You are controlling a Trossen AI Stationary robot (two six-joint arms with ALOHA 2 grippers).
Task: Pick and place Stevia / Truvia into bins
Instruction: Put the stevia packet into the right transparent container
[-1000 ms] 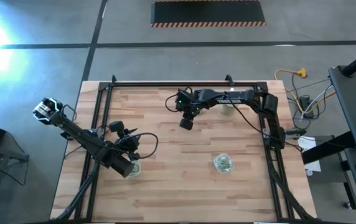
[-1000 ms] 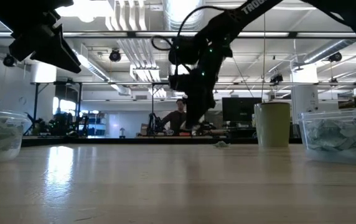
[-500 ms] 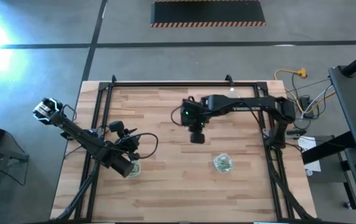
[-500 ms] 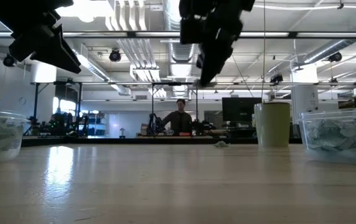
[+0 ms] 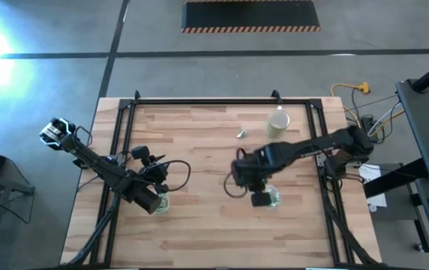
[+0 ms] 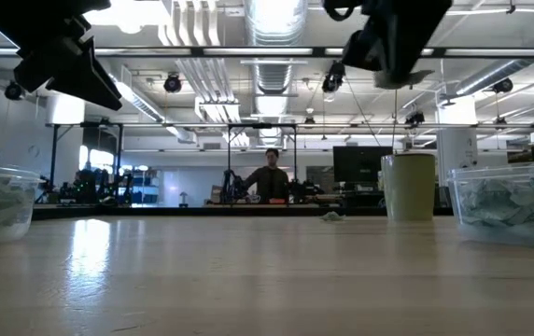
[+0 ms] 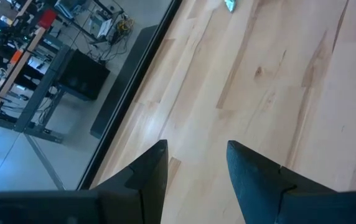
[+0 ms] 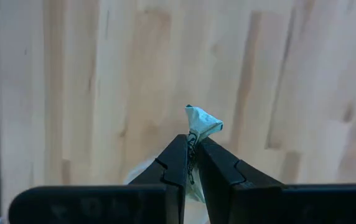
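The right hand pinches a small crumpled pale green-and-white paper sachet above the right clear plastic tub on the wooden worktop. The left hand, fingers apart, hangs over bare worktop.

Crumpled Stevia sachet pinched above clear bin; another bin left.
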